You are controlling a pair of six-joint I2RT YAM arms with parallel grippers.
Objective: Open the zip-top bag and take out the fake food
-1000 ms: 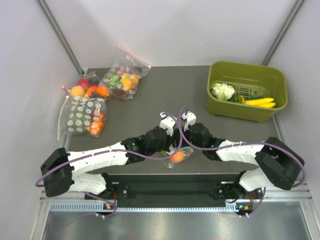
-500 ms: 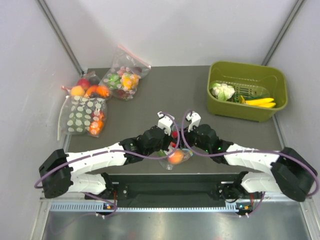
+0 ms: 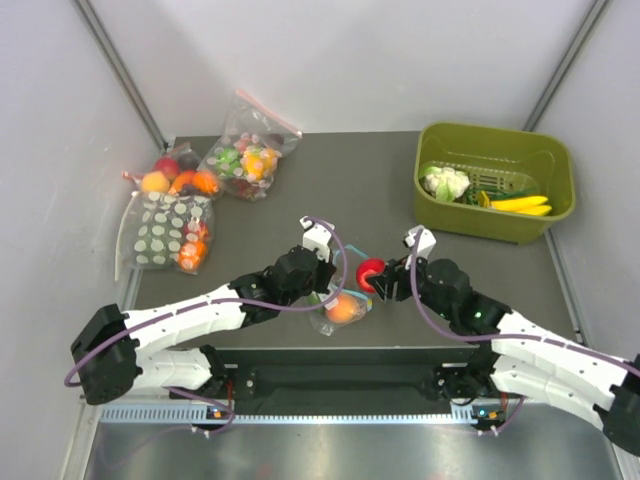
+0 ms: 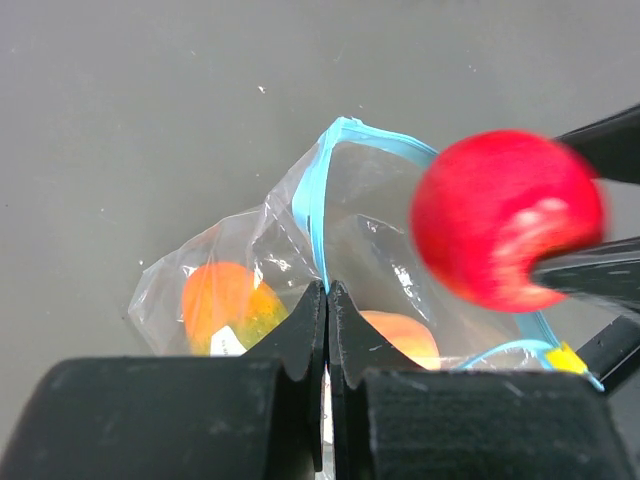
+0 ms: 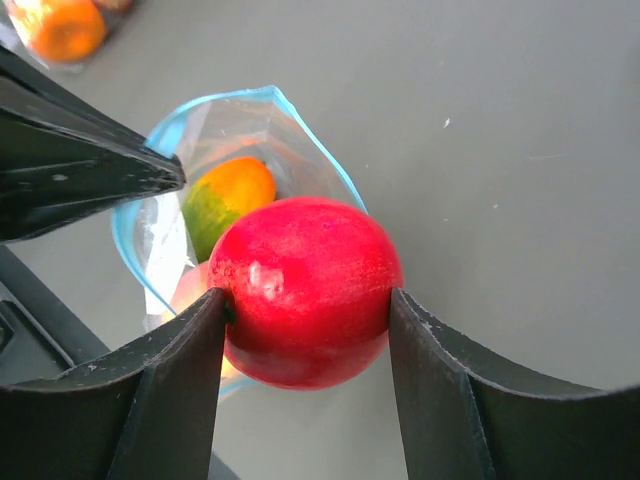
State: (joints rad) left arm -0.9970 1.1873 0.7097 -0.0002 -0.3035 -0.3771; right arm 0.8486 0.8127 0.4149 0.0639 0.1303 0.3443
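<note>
The clear zip-top bag [image 3: 335,312] with a light-blue zip strip [image 4: 312,200] lies near the table's front edge, its mouth open. My left gripper [image 4: 327,290] is shut on the bag's rim at the zip strip. A green-and-orange fruit [image 4: 222,305] and a peach-orange fruit [image 4: 405,337] lie inside the bag. My right gripper [image 5: 305,320] is shut on the red round fruit [image 5: 305,290] and holds it outside the bag, above and to the right of its mouth; it also shows in the top view [image 3: 370,273].
A green bin [image 3: 496,226] with a white cauliflower [image 3: 444,181] and yellow pieces [image 3: 520,205] stands at the back right. A white-dotted bag [image 3: 168,232], a pink-zip bag [image 3: 248,152] and a clear bag of fruits [image 3: 172,178] lie at the back left.
My right gripper has drawn back to the right out of the bag with the red fruit in it. My left gripper keeps its hold on the bag's rim and has shifted slightly left.
</note>
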